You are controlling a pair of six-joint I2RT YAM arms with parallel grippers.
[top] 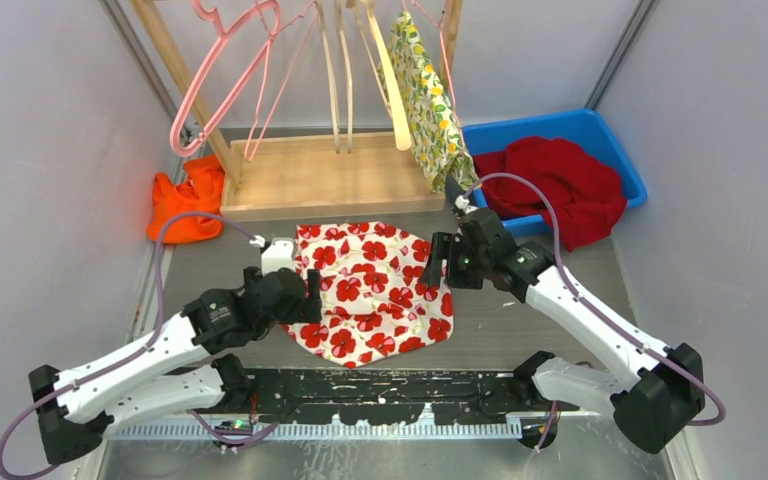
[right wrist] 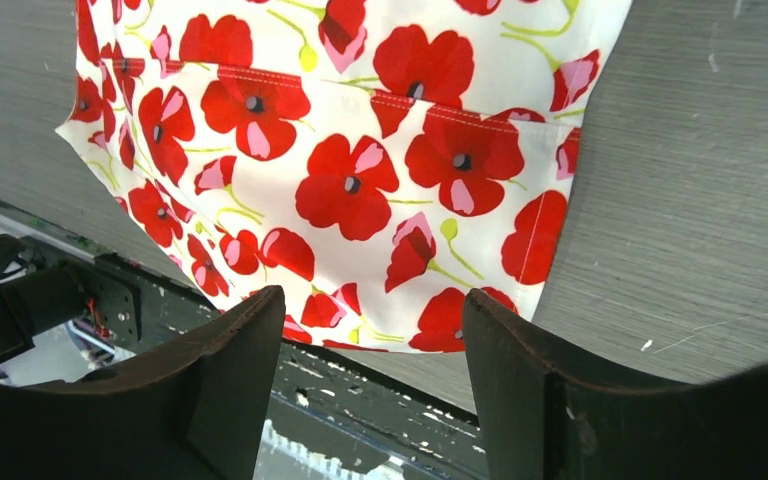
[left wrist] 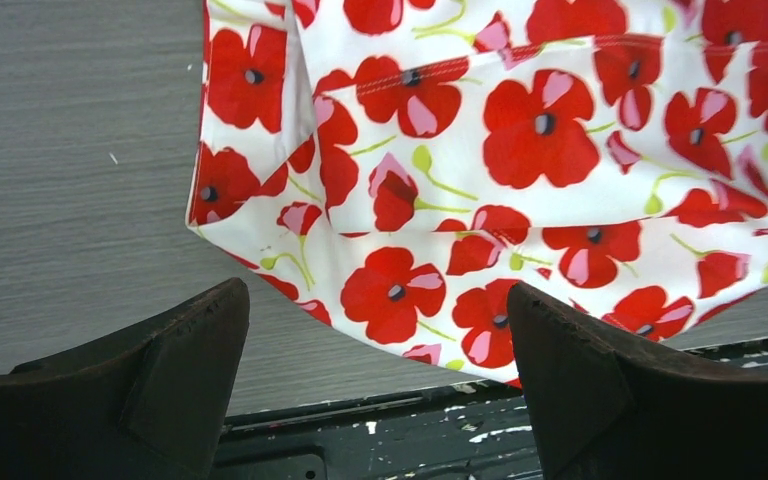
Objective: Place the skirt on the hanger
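Overhead view of a grey table (top: 500, 325) with two robot arms reaching in from its near edge.

Far left of the left claw, and beyond it, a crumpled orange cloth (top: 185, 205) lies by the wall. Pink plastic hangers (top: 222, 80) dangle at a tilt from a wooden rack (top: 330, 175). The rack's pale plank base sits beyond both claws.

The left claw (top: 310, 292) is at the skirt's left edge. Its dark fingers (left wrist: 185, 350) are spread fully apart and hold nothing. In its wrist view the fabric lies just ahead of the fingertips, flat on the table rather than between them.

The skirt (top: 375, 290) lies between the two claws, on the table and not on any hanger. It looks like thin white woven cloth printed with red poppies and green stems. It has stitched seams, and a flap is folded over along its left side. The cloth is limp and mostly flat, so it will likely sag when lifted.

The right claw (top: 440, 262) is at the skirt's right edge. It is released, its jaws apart with nothing in them. With a claw at each side edge, the arms seem placed to pinch the skirt from both sides and keep it spread.

Beyond the right claw, a lemon-print garment (top: 430, 100) hangs from the rack. To the right of that claw, a blue plastic bin (top: 600, 130) holds a rumpled dark red cloth (top: 560, 185) that spills over its near rim.
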